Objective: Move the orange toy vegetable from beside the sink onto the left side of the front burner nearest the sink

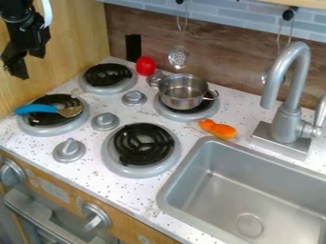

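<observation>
Gripper (pixel 16 67) hangs at ten o'clock, open or closed I can't tell; likely pre-grasp, so picking the blue-handled spoon (pixel 38 109) calls for lowering.

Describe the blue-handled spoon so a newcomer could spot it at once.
Left of the sink, the speckled white counter holds four black stove burners. The spoon lies across the leftmost burner, its blue handle towards the wooden wall. No other thing on the burners is blue; the pot is silver.

I see white speckled table (pixel 141 194), red object (pixel 146 66) by back wall (pixel 229 74), orange object (pixel 218 129) near sink (pixel 167 187).
</observation>
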